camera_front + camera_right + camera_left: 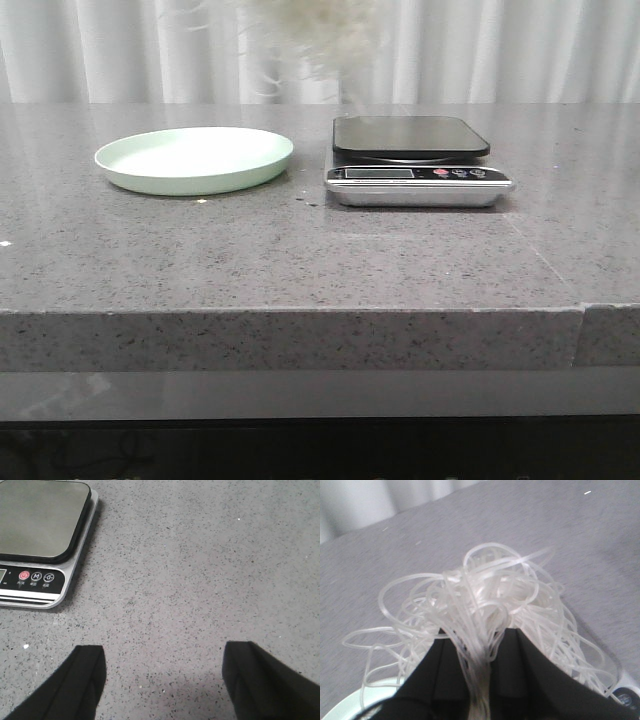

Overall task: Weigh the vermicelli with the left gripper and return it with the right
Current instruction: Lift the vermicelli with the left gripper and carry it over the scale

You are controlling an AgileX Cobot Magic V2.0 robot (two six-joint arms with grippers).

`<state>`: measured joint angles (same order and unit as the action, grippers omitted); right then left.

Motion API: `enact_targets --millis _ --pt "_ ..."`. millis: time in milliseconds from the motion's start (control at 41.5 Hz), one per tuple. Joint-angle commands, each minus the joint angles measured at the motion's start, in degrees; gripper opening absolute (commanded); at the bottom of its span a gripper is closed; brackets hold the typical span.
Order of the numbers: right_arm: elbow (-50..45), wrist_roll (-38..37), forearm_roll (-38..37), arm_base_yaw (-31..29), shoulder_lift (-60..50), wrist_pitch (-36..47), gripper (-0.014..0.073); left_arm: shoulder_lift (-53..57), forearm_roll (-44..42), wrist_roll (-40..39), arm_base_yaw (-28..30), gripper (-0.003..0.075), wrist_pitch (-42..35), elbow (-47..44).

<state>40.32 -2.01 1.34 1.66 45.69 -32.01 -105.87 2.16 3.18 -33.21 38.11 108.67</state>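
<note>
On the grey bench (300, 250) an empty plate (194, 159) and a scale (415, 165) are seen side by side, its platform bare. The vermicelli (480, 605) is held aloft, pinched in the closed left gripper (482, 680), roughly above the scale's near edge; it is best lowered centred, so no loops trail off the platform. The right gripper (162, 680) is spread wide beside the scale, whose button labels can be read.

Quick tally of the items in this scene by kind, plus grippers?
Plate: 1, pale green, empty
Kitchen scale: 1, nothing on its platform
Vermicelli: 1 bundle, held up by the left gripper
Grippers: 2; the right gripper is open above the bare table
Total: 5
</note>
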Motion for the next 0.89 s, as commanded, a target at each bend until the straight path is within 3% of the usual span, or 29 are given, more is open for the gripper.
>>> enact_targets --millis 0,410,506,675,868 --pt "1.8 0.5 0.1 -0.1 0.0 3.9 0.0587 0.2 0.8 0.1 -2.8 0.0148 -6.2 4.9" --pt "1.8 0.5 0.1 -0.1 0.0 3.9 0.0587 -9.4 0.6 0.1 -7.0 0.0159 -13.0 8.6" --pt "1.8 0.5 0.1 -0.1 0.0 3.9 0.0587 -10.3 0.5 0.1 -7.0 0.0232 -12.6 8.6" --pt "1.8 0.5 0.1 -0.1 0.0 3.9 0.0587 -10.7 0.5 0.1 -7.0 0.0436 -10.9 8.6" --pt "1.8 0.5 0.1 -0.1 0.0 4.0 0.0587 -7.6 0.0 0.0 -6.5 0.0461 -7.3 8.6"
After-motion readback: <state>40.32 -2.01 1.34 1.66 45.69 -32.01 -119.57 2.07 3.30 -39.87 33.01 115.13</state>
